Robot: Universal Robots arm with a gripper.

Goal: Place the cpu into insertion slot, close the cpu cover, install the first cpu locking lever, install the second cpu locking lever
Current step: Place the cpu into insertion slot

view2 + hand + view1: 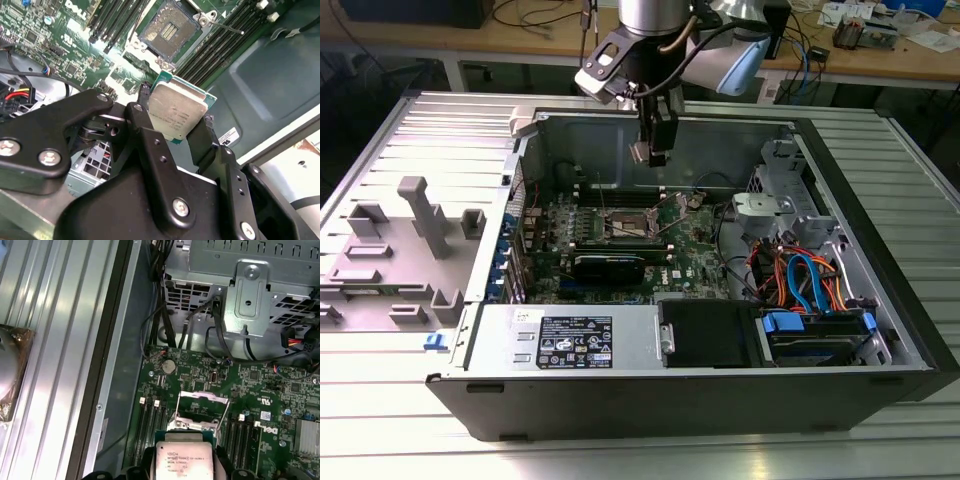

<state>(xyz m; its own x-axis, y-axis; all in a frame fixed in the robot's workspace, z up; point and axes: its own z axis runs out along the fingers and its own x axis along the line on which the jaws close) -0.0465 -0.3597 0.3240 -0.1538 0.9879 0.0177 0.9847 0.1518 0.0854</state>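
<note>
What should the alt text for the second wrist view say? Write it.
The gripper holds the cpu by its edges, silver top facing the camera, over the green motherboard. Beyond it lies the open insertion slot, its contact field uncovered.

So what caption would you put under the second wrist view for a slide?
The gripper, jaws shut on the cpu, hangs short of the uncovered insertion slot.

The cpu (186, 456) is cut off by the first wrist view's edge. Two of its sides are covered by the hand (174, 120).
</note>
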